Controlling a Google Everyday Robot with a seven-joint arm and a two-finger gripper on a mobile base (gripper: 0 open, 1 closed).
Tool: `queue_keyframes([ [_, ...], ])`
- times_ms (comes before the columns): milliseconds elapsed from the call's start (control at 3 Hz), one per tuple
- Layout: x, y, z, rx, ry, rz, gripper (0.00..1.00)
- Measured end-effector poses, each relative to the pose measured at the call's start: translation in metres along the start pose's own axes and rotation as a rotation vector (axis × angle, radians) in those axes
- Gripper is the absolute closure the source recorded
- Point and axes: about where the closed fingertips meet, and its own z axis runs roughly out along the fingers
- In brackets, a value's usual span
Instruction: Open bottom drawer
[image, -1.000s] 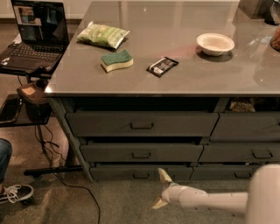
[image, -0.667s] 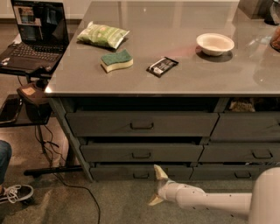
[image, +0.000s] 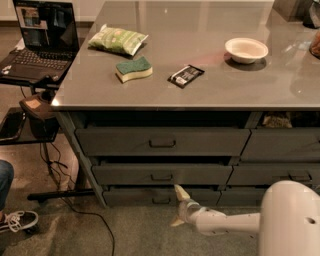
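The bottom drawer (image: 130, 197) is the slim dark grey front at the foot of the left stack, with a small loop handle (image: 161, 200) at its centre. It looks closed. My gripper (image: 178, 206) reaches in from the lower right on a white arm (image: 225, 223). Its two pale fingers are spread apart, one pointing up at the drawer front just right of the handle, one pointing down toward the floor. It holds nothing.
Two taller grey drawers (image: 160, 142) sit above; the middle one (image: 160, 175) stands slightly out. A neighbouring stack (image: 285, 175) is at right. The tabletop holds a sponge (image: 133, 68), chip bag (image: 117, 39), dark packet (image: 186, 76) and bowl (image: 246, 49). A laptop stand (image: 35, 60) and cables are at left.
My gripper has moved left and forward, low over the floor, to close against the bottom drawer front, just right of its handle. The drawers have not moved.
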Motion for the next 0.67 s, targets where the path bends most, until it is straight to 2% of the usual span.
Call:
queue_keyframes([
  [333,-0.0016,-0.012,0.0078,0.043,0.0,-0.04,0.0],
  [667,-0.0014,-0.0118,0.0081,0.043,0.0,-0.04,0.0],
])
